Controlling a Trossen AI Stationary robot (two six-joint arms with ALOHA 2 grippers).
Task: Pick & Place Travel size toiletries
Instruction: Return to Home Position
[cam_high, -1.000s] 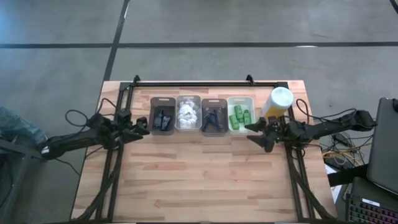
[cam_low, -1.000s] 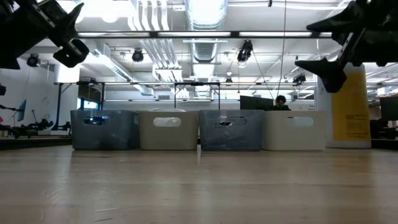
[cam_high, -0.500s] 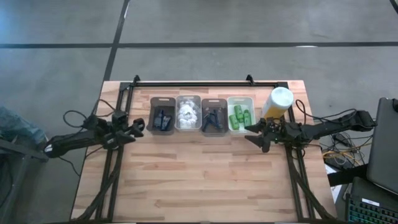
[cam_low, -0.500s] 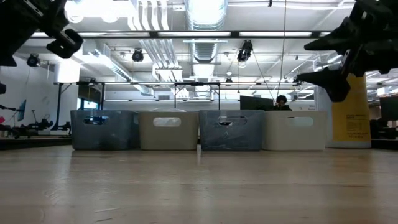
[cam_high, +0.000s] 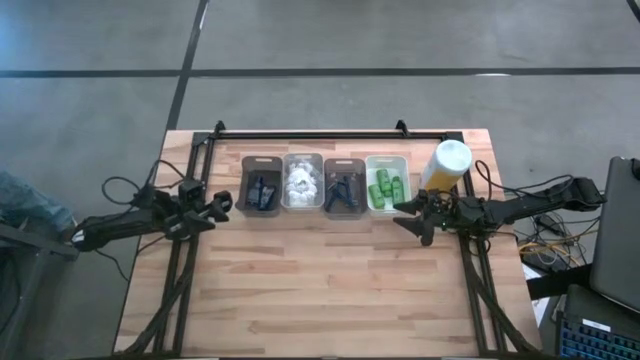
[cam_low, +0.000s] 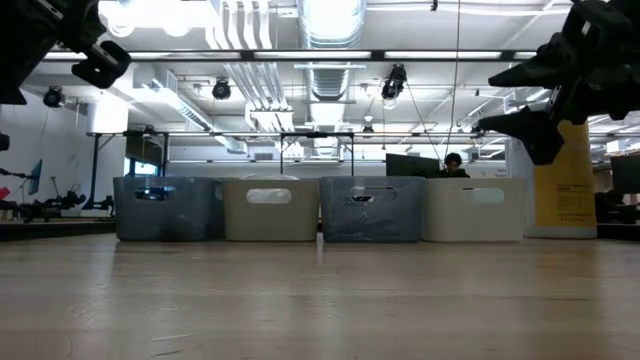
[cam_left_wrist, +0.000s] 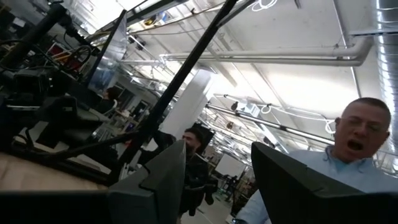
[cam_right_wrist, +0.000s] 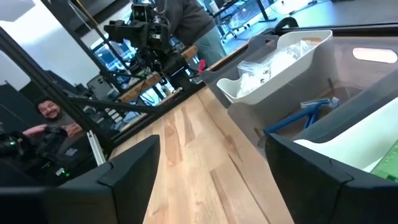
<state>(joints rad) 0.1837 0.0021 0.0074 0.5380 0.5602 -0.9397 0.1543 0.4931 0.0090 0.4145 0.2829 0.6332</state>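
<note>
1. High view: my left gripper (cam_high: 226, 204) hangs above the table's (cam_high: 320, 290) left side, just left of the bin row. In the left wrist view its fingers (cam_left_wrist: 155, 183) are spread with nothing between them.
2. First bin (cam_high: 262, 158), grey, holds the dark tubes (cam_high: 262, 190).
3. Second bin (cam_high: 302, 156), white, holds the fluffy packets (cam_high: 301, 183).
4. Third bin (cam_high: 344, 161), grey, holds the razors (cam_high: 343, 192); one blue handle leans on its wall in the right wrist view.
5. Fourth bin (cam_high: 387, 158), white, holds the green bottles (cam_high: 386, 186).
6. Yellow bottle (cam_high: 448, 162) stands upright just right of that bin; it isn't part of the sort.
7. My right gripper (cam_high: 410, 220) hangs near the row's right end, just on the near side of the yellow bottle, fingers wide apart and empty.
8. Each kind lies in its own bin and I see none loose on the boards, so I judge the sorting done. Both grippers flank the row, released, because nothing is left to carry.
</note>
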